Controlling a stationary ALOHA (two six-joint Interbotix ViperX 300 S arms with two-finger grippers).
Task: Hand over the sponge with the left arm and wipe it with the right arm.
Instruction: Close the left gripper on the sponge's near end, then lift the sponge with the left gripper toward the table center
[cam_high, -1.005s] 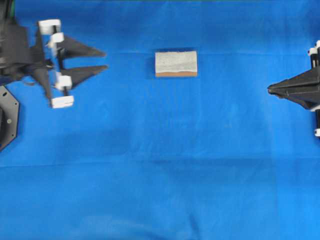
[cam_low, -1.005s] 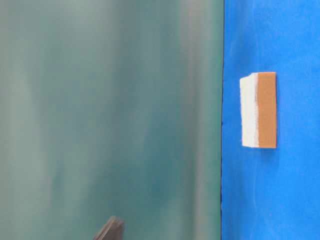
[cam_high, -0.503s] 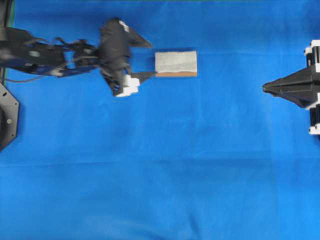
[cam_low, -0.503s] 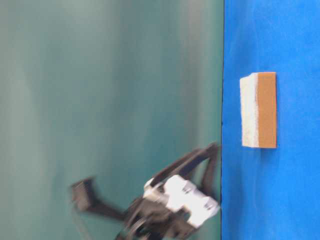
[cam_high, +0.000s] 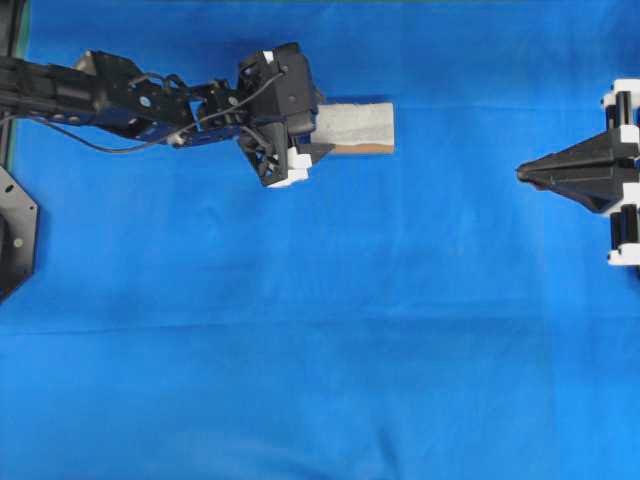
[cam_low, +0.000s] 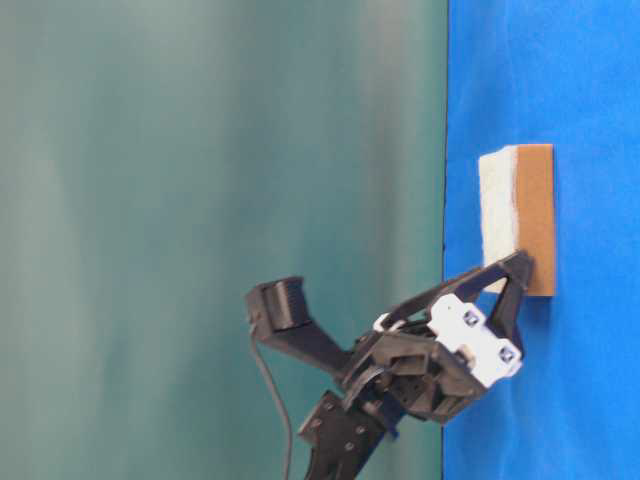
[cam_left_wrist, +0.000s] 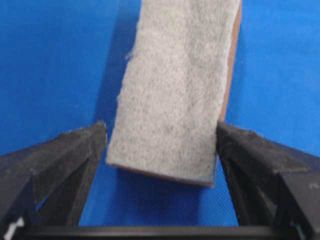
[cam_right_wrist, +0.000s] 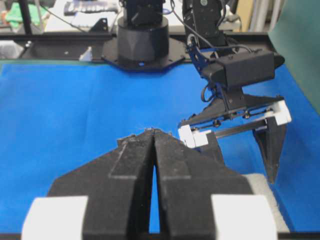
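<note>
The sponge (cam_high: 358, 127) lies flat on the blue cloth, pale grey top up, with its orange-brown layer along the near edge. My left gripper (cam_high: 318, 126) is open and low over the sponge's left end. In the left wrist view the sponge (cam_left_wrist: 175, 85) sits between the two black fingers (cam_left_wrist: 75, 150), close to both. The table-level view shows the left gripper (cam_low: 512, 272) at the sponge's (cam_low: 520, 210) end. My right gripper (cam_high: 522, 172) is shut and empty, far to the right of the sponge. From the right wrist view (cam_right_wrist: 154, 134) the sponge (cam_right_wrist: 260, 182) shows under the left gripper (cam_right_wrist: 245, 160).
The blue cloth (cam_high: 320, 330) covers the whole table. A black base plate (cam_high: 15, 235) sits at the left edge. The left arm's round base (cam_right_wrist: 142, 45) stands at the far end in the right wrist view. A teal wall (cam_low: 200, 200) backs the table.
My left arm has swung in from the far left to the sponge, and its open fingers now straddle the sponge's end. My right gripper has crept slightly left, still shut. The sponge has not moved.
</note>
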